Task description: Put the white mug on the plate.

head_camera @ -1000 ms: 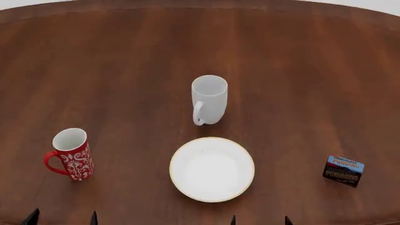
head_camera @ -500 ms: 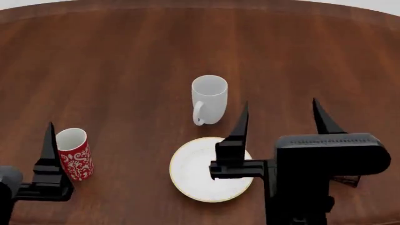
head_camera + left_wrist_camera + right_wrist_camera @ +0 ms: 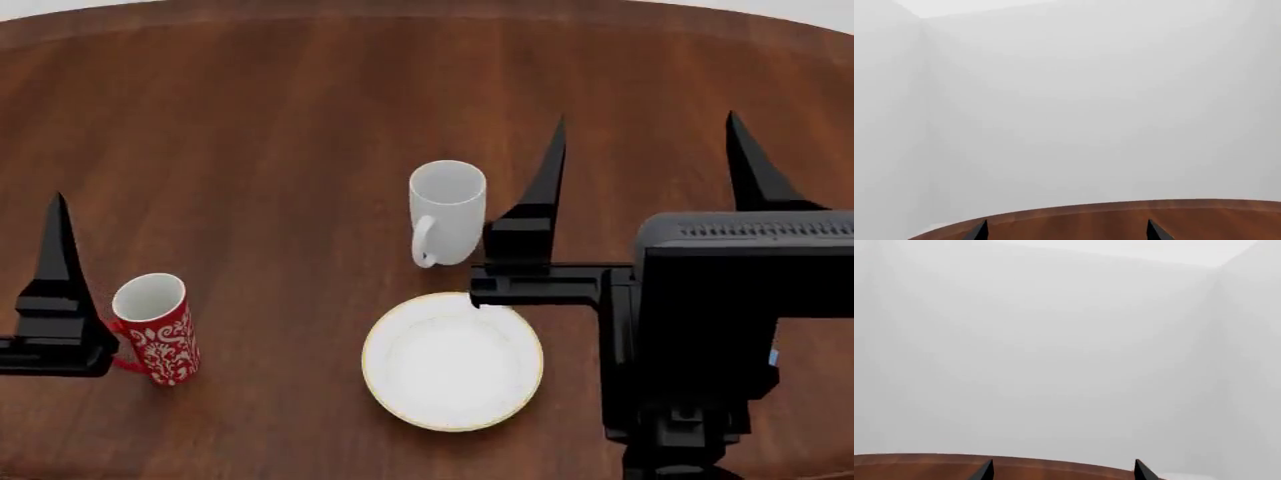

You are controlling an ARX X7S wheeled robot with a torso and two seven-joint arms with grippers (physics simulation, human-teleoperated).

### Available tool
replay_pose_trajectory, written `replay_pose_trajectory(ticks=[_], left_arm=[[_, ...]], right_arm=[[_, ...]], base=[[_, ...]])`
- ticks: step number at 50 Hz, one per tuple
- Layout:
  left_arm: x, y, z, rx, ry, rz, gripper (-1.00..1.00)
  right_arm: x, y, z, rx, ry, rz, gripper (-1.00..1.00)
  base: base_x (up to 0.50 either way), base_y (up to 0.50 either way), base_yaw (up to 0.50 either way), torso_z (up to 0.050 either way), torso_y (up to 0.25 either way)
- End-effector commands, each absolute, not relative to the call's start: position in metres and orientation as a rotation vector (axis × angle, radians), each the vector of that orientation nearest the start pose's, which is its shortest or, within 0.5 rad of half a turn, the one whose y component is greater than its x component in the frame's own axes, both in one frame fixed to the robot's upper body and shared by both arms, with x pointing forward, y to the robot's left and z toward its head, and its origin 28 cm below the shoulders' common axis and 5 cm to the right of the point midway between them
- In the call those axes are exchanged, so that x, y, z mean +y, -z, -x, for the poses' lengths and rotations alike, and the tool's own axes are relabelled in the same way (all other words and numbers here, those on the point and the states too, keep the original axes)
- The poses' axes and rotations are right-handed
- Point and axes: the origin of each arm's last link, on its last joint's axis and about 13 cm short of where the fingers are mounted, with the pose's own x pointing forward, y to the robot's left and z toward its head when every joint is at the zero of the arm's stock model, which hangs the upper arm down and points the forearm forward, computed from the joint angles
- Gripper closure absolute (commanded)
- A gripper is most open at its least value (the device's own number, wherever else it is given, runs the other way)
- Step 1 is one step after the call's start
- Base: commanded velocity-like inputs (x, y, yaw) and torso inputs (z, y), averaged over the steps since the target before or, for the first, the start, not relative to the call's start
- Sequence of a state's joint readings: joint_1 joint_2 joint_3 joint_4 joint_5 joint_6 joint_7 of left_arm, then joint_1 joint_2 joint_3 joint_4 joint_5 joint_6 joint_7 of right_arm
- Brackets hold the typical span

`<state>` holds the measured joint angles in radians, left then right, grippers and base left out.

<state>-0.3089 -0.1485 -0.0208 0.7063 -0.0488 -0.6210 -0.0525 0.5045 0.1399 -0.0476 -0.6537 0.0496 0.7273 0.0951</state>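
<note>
- The white mug (image 3: 447,212) stood upright on the desk (image 3: 267,120), open end up, so its long axis ran straight up and down. Its loop handle pointed toward the robot, down toward the plate (image 3: 453,361).
- The right claw (image 3: 647,165) was the nearer one by a good way. The mug sat just off the inner side of its inner prong, not between the prongs, and nothing was touching it as far as I could tell.
- So from the right claw the mug lay to the inside and a bit back toward the robot. The prong tips already reached past the mug's rim in the head view.
- The right claw's prongs were spread wide apart with nothing held between them.
- The left claw (image 3: 1066,231) was well apart from the white mug, parked next to the red floral mug (image 3: 156,329) instead. In the left wrist view both its tips showed with a wide gap between them, so it was apart and empty too.
- The plate lay flat right below the mug, near it but with a strip of bare desk between them. Part of the right claw's body overlapped the plate's far edge in the head view.
- Both wrist views mostly showed blank wall and only the desk's far edge, so they were no help for height over the mug.
- My guess: the right arm was the one for this grab, and it needed to slide inward to get the mug between its prongs.
</note>
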Motion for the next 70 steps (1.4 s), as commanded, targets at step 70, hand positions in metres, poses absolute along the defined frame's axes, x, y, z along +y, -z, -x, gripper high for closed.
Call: replay_pose_trajectory(ticks=[70], left_arm=[[0.2383, -0.1801, -0.2217, -0.403, -0.069, -0.101, -1.00]], right_arm=[[-0.1041, -0.2179, -0.2503, -0.426, 0.030, 0.068, -1.00]], base=[[0.16, 0.00, 0.00, 0.000, 0.000]])
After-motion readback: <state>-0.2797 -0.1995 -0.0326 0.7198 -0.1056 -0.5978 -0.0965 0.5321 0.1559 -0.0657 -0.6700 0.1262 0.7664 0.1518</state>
